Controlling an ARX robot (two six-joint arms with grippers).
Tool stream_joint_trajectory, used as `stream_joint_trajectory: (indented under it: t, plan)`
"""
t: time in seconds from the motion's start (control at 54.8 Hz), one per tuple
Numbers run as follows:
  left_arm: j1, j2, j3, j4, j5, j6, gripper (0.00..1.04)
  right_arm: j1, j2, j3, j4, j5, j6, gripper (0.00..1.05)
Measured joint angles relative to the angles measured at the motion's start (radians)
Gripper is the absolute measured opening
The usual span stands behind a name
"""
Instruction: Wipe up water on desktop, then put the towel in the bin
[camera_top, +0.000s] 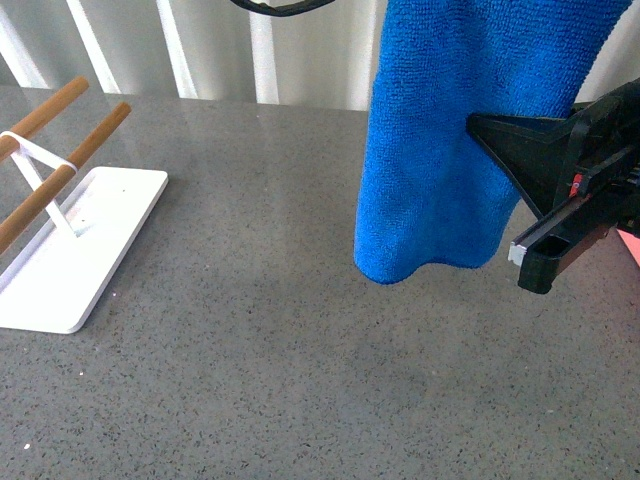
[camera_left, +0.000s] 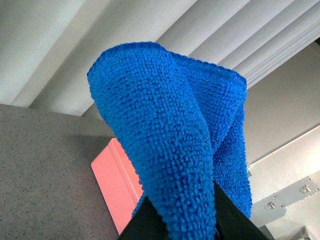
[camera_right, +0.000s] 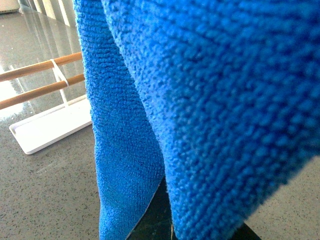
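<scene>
The blue towel hangs in a long fold from above the front view's top edge, its lower hem well above the grey speckled desktop. My left gripper is shut on the towel and is out of the front view. My right gripper is shut on the hanging towel at the right. The towel fills the right wrist view. The pink bin stands on the desktop behind the towel, and a sliver of it shows at the front view's right edge.
A white flat tray with wooden rods stands at the left of the desktop. It also shows in the right wrist view. White vertical blinds run along the back.
</scene>
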Motion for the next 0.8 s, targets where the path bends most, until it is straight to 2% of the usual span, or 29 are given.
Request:
stream_joint_trajectory:
  t: [0.164,0.438,0.675,0.73,0.803]
  plan:
    - [0.003,0.0,-0.002,-0.012,0.003,0.003,0.07,-0.024,-0.064,-0.015,-0.08,-0.065,0.021,0.03]
    - [0.065,0.002,0.003,-0.094,0.011,0.06,0.6,-0.085,-0.177,-0.052,-0.113,-0.115,0.02,0.03]
    - [0.159,0.034,0.022,-0.151,0.012,0.105,0.96,-0.117,-0.198,-0.057,-0.114,-0.113,0.023,0.03]
    - [0.18,0.043,0.023,-0.166,0.017,0.126,1.0,-0.121,-0.201,-0.057,-0.118,-0.112,0.023,0.03]
    - [0.218,0.059,0.023,-0.194,0.034,0.158,0.97,-0.127,-0.206,-0.057,-0.124,-0.111,0.023,0.03]
